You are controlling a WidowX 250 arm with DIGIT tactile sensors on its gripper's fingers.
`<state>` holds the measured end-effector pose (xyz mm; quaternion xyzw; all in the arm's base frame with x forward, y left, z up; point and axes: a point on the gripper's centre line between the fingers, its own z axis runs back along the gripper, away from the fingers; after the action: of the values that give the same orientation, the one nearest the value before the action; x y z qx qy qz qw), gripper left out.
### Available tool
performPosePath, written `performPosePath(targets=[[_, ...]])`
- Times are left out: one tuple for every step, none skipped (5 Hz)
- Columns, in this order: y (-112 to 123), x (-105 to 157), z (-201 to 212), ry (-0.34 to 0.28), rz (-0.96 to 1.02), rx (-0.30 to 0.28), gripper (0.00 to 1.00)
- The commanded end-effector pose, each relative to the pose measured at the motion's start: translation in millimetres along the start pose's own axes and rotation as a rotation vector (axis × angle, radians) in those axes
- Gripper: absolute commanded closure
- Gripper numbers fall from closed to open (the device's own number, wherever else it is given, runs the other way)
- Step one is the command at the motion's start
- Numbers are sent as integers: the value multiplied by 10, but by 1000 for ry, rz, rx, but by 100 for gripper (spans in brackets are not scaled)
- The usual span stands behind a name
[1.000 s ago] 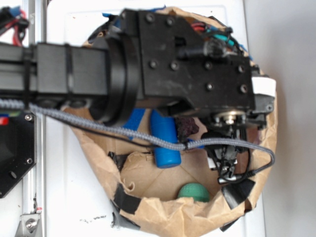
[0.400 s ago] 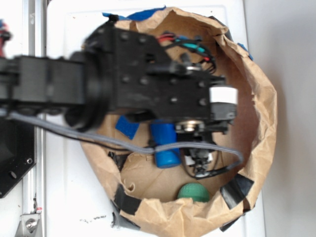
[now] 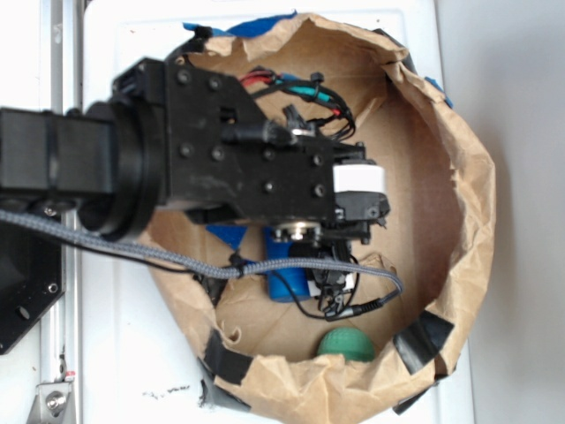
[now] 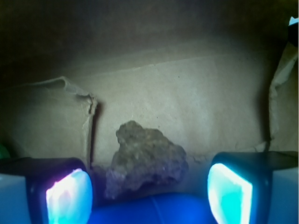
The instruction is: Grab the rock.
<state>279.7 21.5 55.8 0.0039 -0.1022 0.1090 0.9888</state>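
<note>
In the wrist view the rock (image 4: 145,159), lumpy and grey-brown, lies on the brown paper floor, just beyond the blue bottle (image 4: 154,210). My gripper (image 4: 149,193) is open, its two glowing pads (image 4: 69,196) wide apart on either side of the rock and above the bottle. In the exterior view the black wrist hangs over the paper-lined basket (image 3: 468,203) and hides the rock. Only part of the blue bottle (image 3: 284,284) shows below the wrist.
A green ball (image 3: 346,344) lies at the basket's near wall. A blue flat piece (image 3: 228,235) shows left of the bottle. A grey cable (image 3: 177,256) loops under the arm. A torn paper flap (image 4: 70,88) stands left of the rock.
The arm has moved left and slightly down in the exterior view, so the wrist now covers the rock that showed beside the bottle a second ago.
</note>
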Motion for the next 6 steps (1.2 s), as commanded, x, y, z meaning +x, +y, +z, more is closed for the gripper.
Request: performPosePath(targets=[[-17, 141, -76, -4, 15, -6, 0], [-64, 159, -100, -5, 10, -3, 0], [-87, 114, -128, -16, -15, 12, 0], [-72, 98, -138, -9, 15, 15, 100], [-74, 112, -132, -12, 3, 16, 100], [-66, 114, -125, -15, 3, 16, 100]])
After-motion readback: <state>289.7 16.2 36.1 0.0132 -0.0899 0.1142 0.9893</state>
